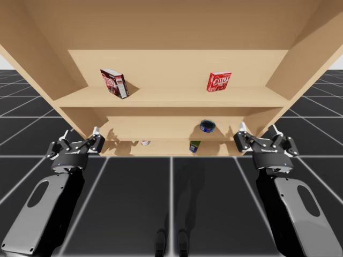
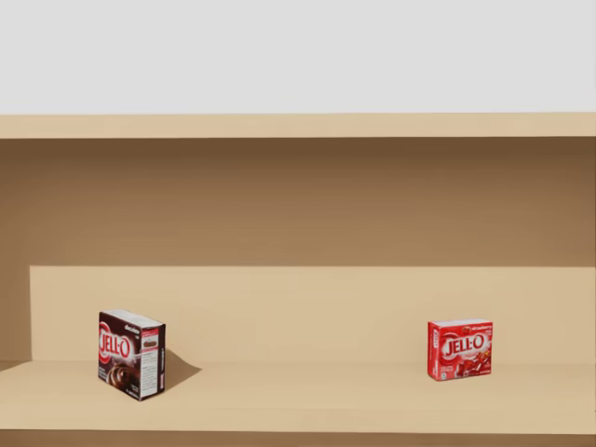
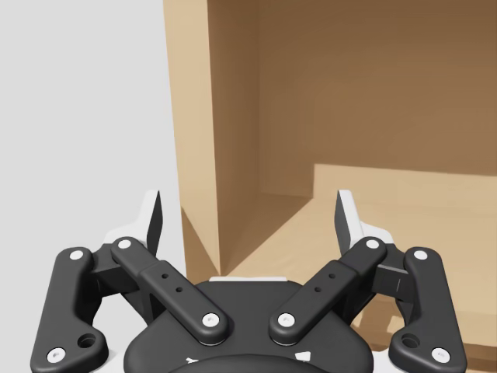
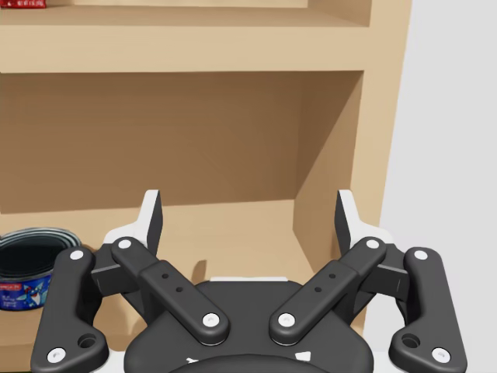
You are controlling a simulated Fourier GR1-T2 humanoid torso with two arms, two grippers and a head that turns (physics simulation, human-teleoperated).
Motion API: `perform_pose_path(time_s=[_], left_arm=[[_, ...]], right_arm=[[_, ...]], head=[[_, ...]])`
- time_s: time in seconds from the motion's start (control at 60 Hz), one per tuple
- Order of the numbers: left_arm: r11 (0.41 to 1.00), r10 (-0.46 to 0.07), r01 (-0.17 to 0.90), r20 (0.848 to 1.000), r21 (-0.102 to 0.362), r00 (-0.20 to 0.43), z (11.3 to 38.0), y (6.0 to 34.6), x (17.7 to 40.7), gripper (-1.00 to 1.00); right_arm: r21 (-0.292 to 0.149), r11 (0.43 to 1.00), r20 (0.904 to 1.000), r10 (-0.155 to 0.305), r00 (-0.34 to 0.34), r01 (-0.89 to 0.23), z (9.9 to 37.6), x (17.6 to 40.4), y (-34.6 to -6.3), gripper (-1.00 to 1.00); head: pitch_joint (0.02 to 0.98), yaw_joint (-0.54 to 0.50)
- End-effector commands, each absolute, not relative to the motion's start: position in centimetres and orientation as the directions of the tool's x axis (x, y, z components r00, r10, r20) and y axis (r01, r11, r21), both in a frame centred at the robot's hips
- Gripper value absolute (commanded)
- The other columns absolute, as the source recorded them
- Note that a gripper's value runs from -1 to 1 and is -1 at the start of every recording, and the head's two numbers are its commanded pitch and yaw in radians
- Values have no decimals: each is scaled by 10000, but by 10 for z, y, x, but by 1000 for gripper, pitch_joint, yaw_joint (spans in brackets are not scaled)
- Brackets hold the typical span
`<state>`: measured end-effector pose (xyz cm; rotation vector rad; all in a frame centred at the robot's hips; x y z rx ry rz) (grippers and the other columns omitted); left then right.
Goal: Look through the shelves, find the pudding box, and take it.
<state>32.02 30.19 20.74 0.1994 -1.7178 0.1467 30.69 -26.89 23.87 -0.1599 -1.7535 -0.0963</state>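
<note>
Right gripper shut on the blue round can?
No, my right gripper stands open; the blue round can sits on the shelf beside it.

- The shelf (image 1: 171,97) is plain light tan wood, and it turns to darker brown at the back, where the shade falls.
- The pudding box (image 2: 130,354) is dark brown, with a round red and white mark on the front and a pale side panel.
- The red box (image 2: 459,350) is bright red with white letters.
- The blue can (image 4: 29,273) is dark blue, with a grey rim and small red and white spots on its label.
- The green can (image 1: 194,146) is green with a darker top.
- The left tool (image 3: 250,221) and the right tool (image 4: 248,221) are both black, with white backs on the fingers and white round screw heads.
- The floor (image 1: 134,198) is black, with a grid of thin pale grey lines.
</note>
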Motion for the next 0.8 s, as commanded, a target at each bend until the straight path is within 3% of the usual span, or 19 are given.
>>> perform_pose_path(time_s=[0.017, 0.067, 0.133, 0.233, 0.583, 0.8], left_arm=[[9763, -493, -2159, 9876, 162, -1489, 207, 302, 320, -1000], [9763, -494, -2158, 9876, 164, -1487, 207, 302, 320, -1000], [9765, -487, -2151, 9875, 156, -1497, 208, 302, 320, -1000], [9764, -490, -2152, 9875, 159, -1496, 208, 302, 321, -1000], [9768, -471, -2138, 9871, 135, -1527, 207, 304, 322, -1000], [9765, -367, -2155, 9869, 20, -1570, 213, 299, 318, -1000]], right_arm=[[117, 9878, 9808, 189, -1943, 1552, 238, 304, -268, -1000], [-182, 9846, 9776, 540, -2036, 1740, 238, 304, -268, -1000], [-269, 9852, 9837, 562, -1707, 1694, 239, 307, -270, -1000], [-163, 9845, 9851, 457, -1658, 1747, 238, 308, -272, -1000], [-243, 9840, 9856, 532, -1607, 1763, 238, 308, -273, -1000], [-289, 9839, 9858, 572, -1580, 1763, 237, 309, -273, -1000]], head=[[35, 19], [35, 19], [46, 22], [89, 51], [233, 292], [246, 319]])
